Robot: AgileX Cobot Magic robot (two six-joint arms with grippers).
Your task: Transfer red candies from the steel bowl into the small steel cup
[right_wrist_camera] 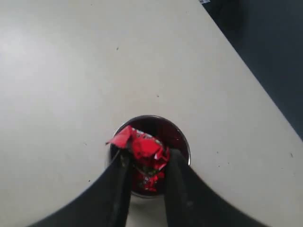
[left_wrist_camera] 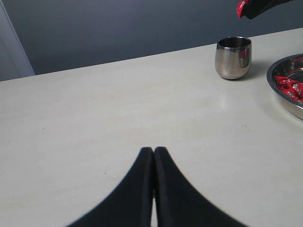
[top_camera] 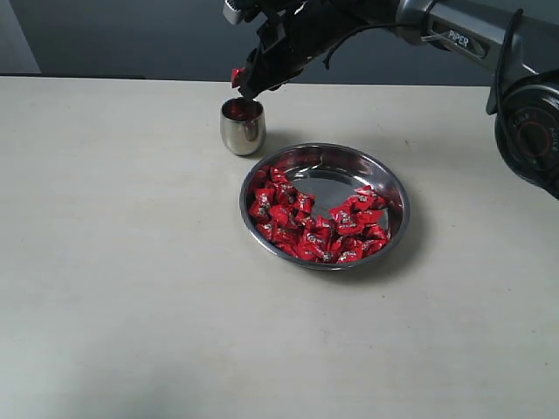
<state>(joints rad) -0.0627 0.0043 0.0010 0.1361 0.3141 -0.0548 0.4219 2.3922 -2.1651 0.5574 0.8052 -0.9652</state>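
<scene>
The steel bowl (top_camera: 325, 206) sits mid-table with several red candies (top_camera: 307, 229) heaped along its near side. Just behind it to the left stands the small steel cup (top_camera: 242, 126), with red showing inside. My right gripper (top_camera: 242, 84) hangs directly above the cup's mouth, shut on one red candy (right_wrist_camera: 144, 146); the cup (right_wrist_camera: 150, 156) lies straight beneath it in the right wrist view, with more candies at its bottom. My left gripper (left_wrist_camera: 154, 150) is shut and empty, raised over bare table, far from the cup (left_wrist_camera: 233, 57) and bowl (left_wrist_camera: 284, 90).
The pale table (top_camera: 113, 262) stretches wide to the left and front. A dark wall runs behind its far edge. The right arm's elbow joint (top_camera: 533, 131) stands at the right edge.
</scene>
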